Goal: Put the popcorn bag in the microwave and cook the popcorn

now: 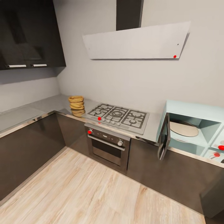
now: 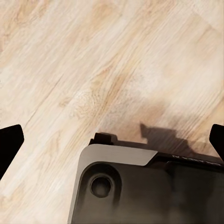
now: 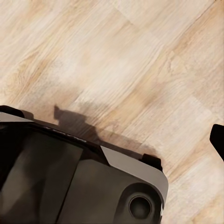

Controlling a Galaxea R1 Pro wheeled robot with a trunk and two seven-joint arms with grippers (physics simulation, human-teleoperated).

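One popcorn bag [image 1: 76, 104], one microwave [image 1: 195, 132], one oven [image 1: 107, 144], one hob [image 1: 117, 116], five burners.

The microwave [image 1: 196, 127] is cut off at the right edge. The popcorn bag's [image 1: 77, 104] contents cannot be made out. One right fingertip [image 3: 218, 137] is cropped.
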